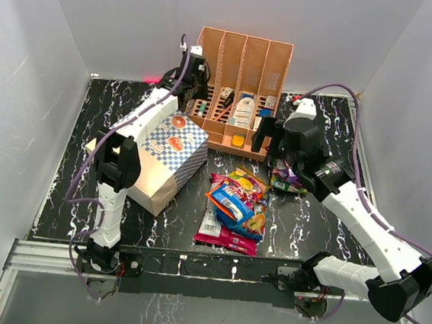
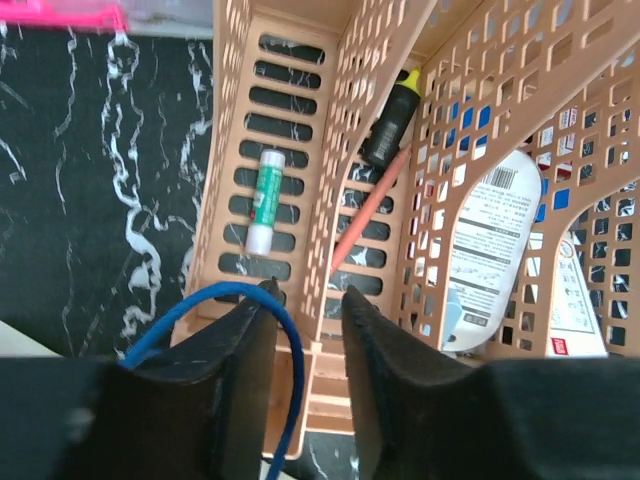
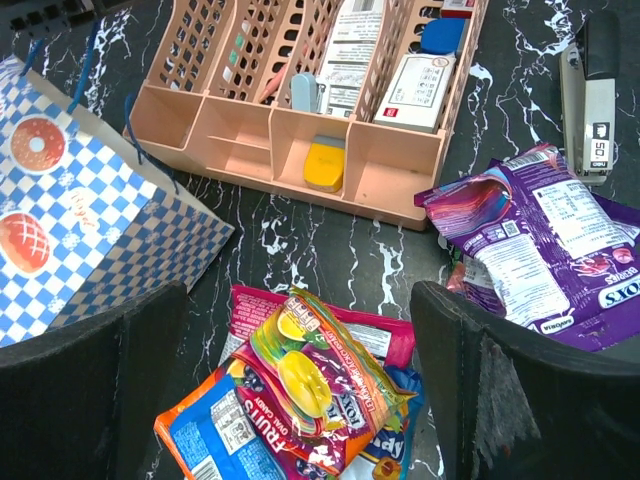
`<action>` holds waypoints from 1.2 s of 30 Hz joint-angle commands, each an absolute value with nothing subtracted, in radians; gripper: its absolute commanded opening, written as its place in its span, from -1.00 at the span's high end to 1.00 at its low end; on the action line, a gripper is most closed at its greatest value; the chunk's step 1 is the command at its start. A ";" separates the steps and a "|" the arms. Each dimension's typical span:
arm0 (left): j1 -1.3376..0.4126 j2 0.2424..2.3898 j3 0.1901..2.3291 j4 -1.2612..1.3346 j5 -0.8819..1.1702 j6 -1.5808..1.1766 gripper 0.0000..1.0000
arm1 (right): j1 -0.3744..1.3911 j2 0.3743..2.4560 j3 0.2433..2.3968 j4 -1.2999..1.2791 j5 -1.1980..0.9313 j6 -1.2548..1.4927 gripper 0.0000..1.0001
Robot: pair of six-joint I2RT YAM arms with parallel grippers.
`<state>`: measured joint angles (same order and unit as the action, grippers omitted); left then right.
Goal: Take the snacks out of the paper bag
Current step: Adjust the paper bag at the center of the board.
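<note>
The paper bag [image 1: 172, 158] lies on its side at left centre, checked face up [image 3: 70, 210]. My left gripper [image 1: 189, 79] hangs past its far end, beside the organizer. In the left wrist view the bag's blue string handle [image 2: 296, 360] loops over my left fingertip [image 2: 262, 300] and drops into the narrow gap of the left gripper [image 2: 308, 295]; the jaws are not touching. Snacks [image 1: 235, 202] lie piled on the table: a yellow-orange packet [image 3: 320, 380], a blue one [image 3: 215, 440], a pink one [image 3: 385, 335] and purple ones [image 3: 540, 240]. My right gripper [image 1: 271, 148] [image 3: 297, 300] is wide open above them, empty.
An orange slotted organizer [image 1: 241, 65] [image 2: 225, 200] [image 3: 250, 150] stands at the back with a glue stick [image 2: 265, 195], a marker [image 2: 392, 125], bottles and boxes. A stapler [image 3: 590, 100] lies right of it. White walls enclose the black marbled table [image 1: 70, 171].
</note>
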<state>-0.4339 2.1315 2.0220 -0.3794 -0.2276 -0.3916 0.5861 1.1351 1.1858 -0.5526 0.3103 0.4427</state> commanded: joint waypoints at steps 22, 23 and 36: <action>-0.412 1.521 1.836 -0.012 0.028 -0.395 1.00 | 0.578 1.121 1.214 -0.502 0.286 0.451 -0.96; -0.406 1.528 1.828 0.012 0.067 -0.420 1.00 | 0.577 1.123 1.218 -0.504 0.281 0.456 -0.96; -0.181 1.267 1.237 0.476 0.417 -0.689 1.00 | 0.578 1.080 1.210 -0.498 0.280 0.475 -0.96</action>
<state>-0.3077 1.4807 1.4876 0.2379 0.2749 -0.5503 0.5812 1.1118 1.1816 -0.5655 0.2813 0.4698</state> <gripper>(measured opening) 0.013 0.982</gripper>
